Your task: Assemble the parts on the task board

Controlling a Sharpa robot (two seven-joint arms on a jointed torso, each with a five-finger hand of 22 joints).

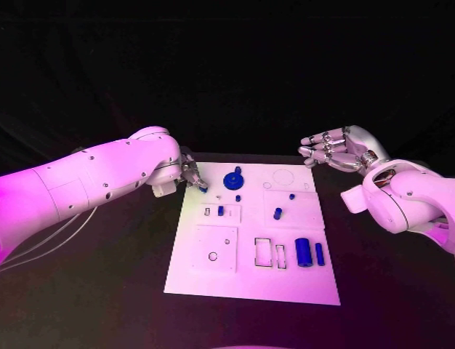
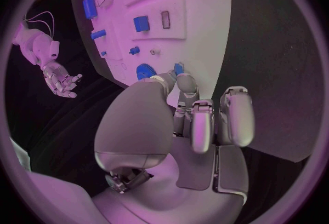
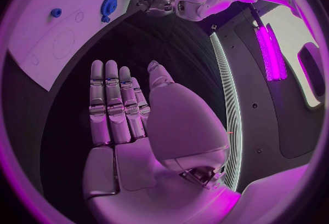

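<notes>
Task board [image 1: 251, 269]: smooth, matt white plate. Parts, e.g. gear [image 1: 234, 179]: glossy blue plastic. Bench [image 1: 102, 291]: matt black. Left robot hand [image 2: 199, 120]: satin metal.

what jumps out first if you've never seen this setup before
The white task board stands out most, lying in the middle of the black table with small blue parts scattered on it, among them a blue gear near its far edge. The left hand is at the board's far left corner, its fingertips at a small blue part there. The right hand hangs open beyond the far right corner, holding nothing.

A robotics lab (black table [image 1: 102, 276], white task board [image 1: 251, 283])
</notes>
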